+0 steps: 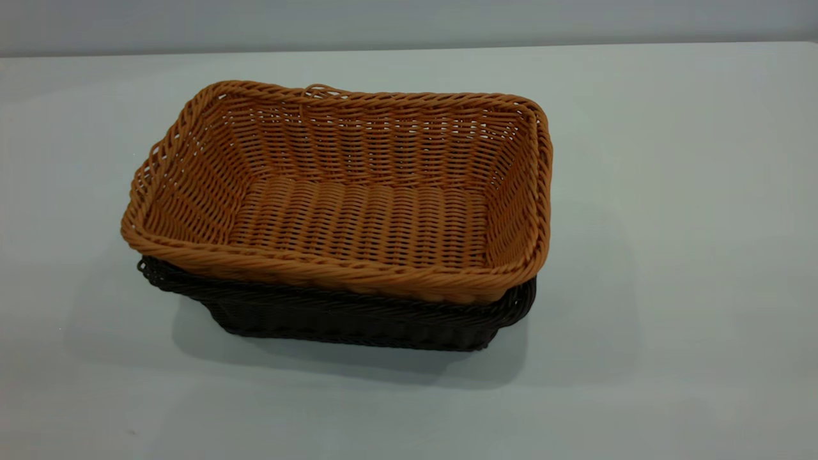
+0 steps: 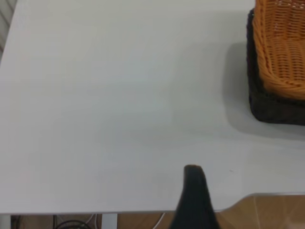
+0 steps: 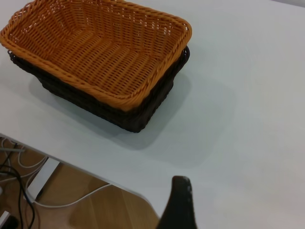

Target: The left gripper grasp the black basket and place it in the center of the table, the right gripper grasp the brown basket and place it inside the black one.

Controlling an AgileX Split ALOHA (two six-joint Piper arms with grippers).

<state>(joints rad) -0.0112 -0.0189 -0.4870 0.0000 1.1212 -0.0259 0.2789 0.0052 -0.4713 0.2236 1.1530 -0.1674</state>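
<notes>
The brown basket point(image 1: 358, 191) sits nested inside the black basket point(image 1: 358, 322) near the middle of the table point(image 1: 671, 255), tilted slightly, with its rim riding above the black rim. Both baskets also show in the right wrist view, the brown basket point(image 3: 95, 52) over the black basket point(image 3: 128, 114), and at the edge of the left wrist view, brown point(image 2: 281, 52) over black point(image 2: 271, 107). My left gripper point(image 2: 193, 200) shows only as a black tip over the table's edge, far from the baskets. My right gripper point(image 3: 180, 205) is likewise a black tip at the table's edge, well away. Neither gripper appears in the exterior view.
The table edge point(image 3: 86, 171) runs close to the right gripper, with wooden floor and cables point(image 3: 19, 162) below it. The table edge and floor point(image 2: 267, 210) also show by the left gripper. A grey wall point(image 1: 409, 22) stands behind the table.
</notes>
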